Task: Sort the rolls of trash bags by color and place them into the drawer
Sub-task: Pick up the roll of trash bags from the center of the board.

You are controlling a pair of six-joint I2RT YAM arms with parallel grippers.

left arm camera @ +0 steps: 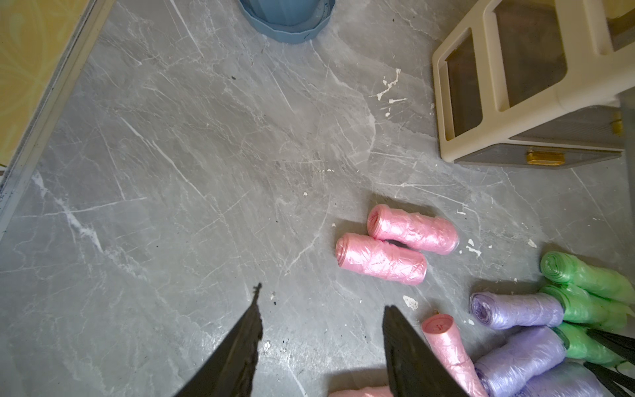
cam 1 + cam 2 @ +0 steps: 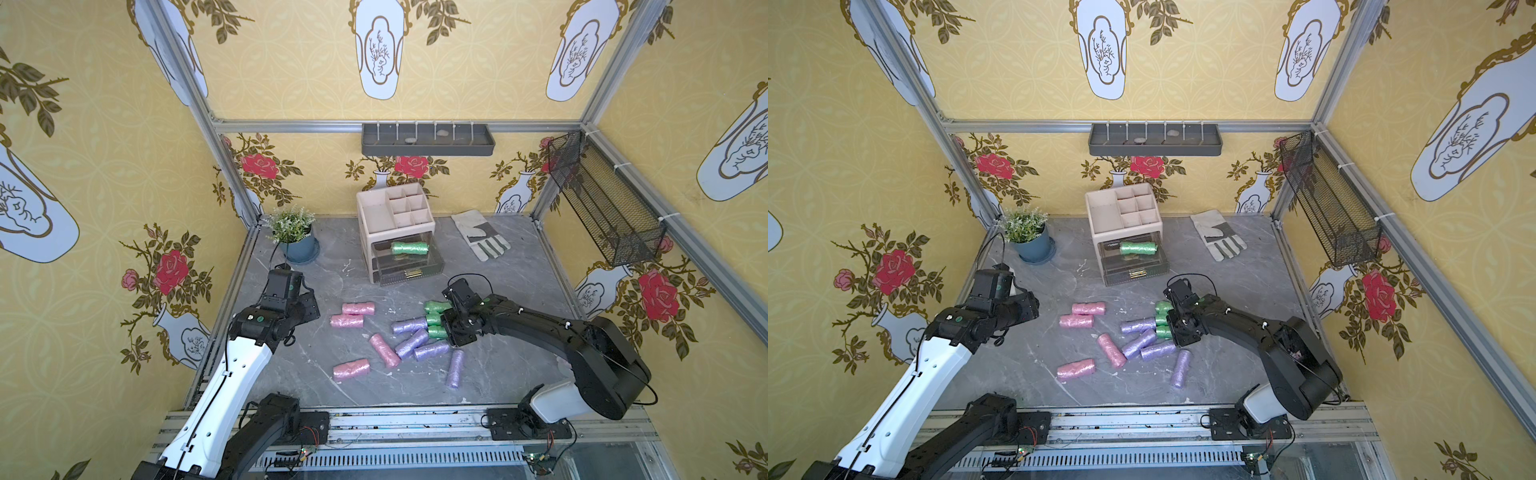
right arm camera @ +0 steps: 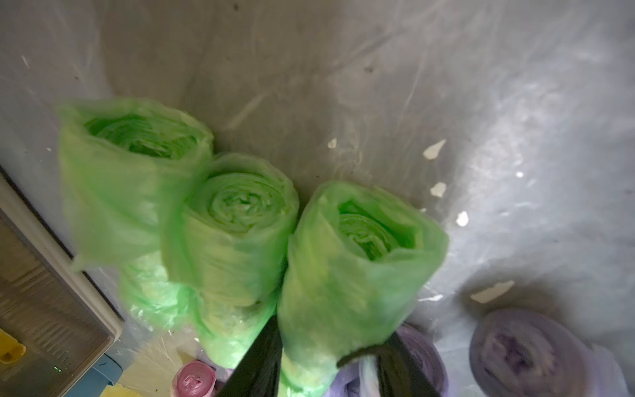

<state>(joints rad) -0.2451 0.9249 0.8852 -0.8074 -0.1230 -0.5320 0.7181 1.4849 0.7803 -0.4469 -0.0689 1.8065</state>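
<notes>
While one green roll (image 2: 409, 248) lies in the open top drawer (image 2: 382, 253) of the chest (image 2: 376, 216) by the worktop's (image 2: 498, 374) back edge, the right claw (image 2: 445, 332) sits among three more green rolls (image 2: 435, 307) bunched just right of the worktop's middle in both top views. Lilac rolls (image 2: 411, 343) crowd against them and pink rolls (image 2: 358, 308) scatter toward the left edge.

Seen from the left wrist, the left claw (image 1: 323, 297) hangs released over bare worktop, nothing between its fingers (image 1: 240, 343), two pink rolls just beyond.

Seen from the right wrist, the right claw is closing on the frontmost green roll (image 3: 350, 275), a finger (image 3: 261, 361) to each side.

Light, soft and slick by the look, such a roll likely squashes under pressure and could slip out endwise. The firmer wound middle of the barrel looks the better hold, taken across its width, clear of the loose film at the ends and of the neighbour touching it.
</notes>
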